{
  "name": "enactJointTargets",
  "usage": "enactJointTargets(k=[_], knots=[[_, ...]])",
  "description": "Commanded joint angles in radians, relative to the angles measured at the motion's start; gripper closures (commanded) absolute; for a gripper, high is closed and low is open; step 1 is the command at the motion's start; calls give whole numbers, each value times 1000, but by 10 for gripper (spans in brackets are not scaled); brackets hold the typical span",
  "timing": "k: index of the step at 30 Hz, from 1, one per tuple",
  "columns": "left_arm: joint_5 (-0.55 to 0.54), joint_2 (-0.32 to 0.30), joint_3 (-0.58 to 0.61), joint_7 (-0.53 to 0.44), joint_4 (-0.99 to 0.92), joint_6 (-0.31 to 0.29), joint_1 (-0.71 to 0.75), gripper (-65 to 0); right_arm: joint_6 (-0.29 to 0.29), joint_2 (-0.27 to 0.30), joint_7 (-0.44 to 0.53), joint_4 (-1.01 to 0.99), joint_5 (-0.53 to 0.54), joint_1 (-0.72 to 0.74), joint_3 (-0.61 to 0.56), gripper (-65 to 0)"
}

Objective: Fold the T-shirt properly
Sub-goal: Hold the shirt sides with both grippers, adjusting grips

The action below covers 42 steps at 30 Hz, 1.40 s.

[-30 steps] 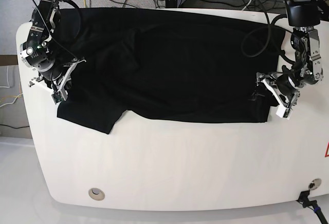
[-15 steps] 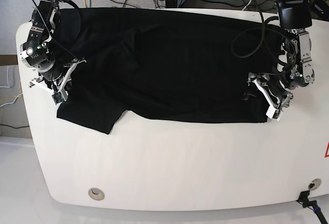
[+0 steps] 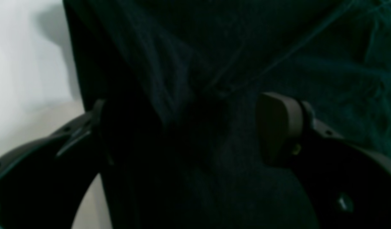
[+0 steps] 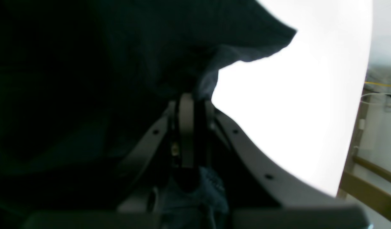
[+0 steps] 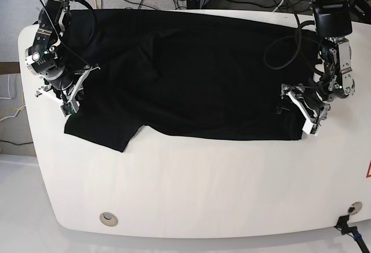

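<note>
black T-shirt [image 5: 197,73], spread flat, rumpled

The base camera looks steeply down on the whole table [image 5: 191,189]. Each wrist camera peers close along its own fingers [image 3: 278,124], sharing the T-shirt [image 5: 197,73].

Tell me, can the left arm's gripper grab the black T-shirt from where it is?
Probably yes. The left gripper is already at the edge of the T-shirt, and in the left wrist view its fingers stand open with fabric between them. Nothing blocks it.

t-shirt [image 5: 197,73] spread on table [image 5: 191,189], a tool at each side edge
</note>
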Motion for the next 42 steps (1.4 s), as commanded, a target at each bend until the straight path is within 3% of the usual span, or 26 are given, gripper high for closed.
enactJointTargets(k=[1, 4, 6, 10, 15, 25, 30, 32, 36, 42], knots=[[1, -13, -3, 3, 10, 2, -12, -551, 28, 15, 22, 14, 9, 14, 7, 0], [1, -13, -3, 3, 12, 2, -13, -544, 39, 15, 22, 14, 9, 14, 7, 0], [1, -13, -3, 3, 12, 2, -15, -464, 39, 15, 22, 14, 9, 14, 7, 0], [0, -13, -4, 3, 12, 2, -16, -238, 39, 15, 22, 14, 7, 14, 7, 0], [0, -13, -4, 3, 21, 2, -16, -114, 39, 15, 22, 14, 7, 14, 7, 0], [-2, -21, -63, 7, 97, 0, -16, -117, 39, 15, 22, 14, 7, 11, 7, 0], [0, -21, -63, 7, 97, 0, -15, -272, 39, 15, 22, 14, 7, 11, 7, 0], [0, -21, -61, 7, 97, 0, -15, -237, 39, 15, 22, 14, 7, 11, 7, 0], [0, -19, -58, 7, 97, 0, -15, -78, 39, 15, 22, 14, 7, 13, 8, 0], [0, -19, -58, 7, 96, 0, -16, -94, 39, 15, 22, 14, 7, 13, 8, 0]])
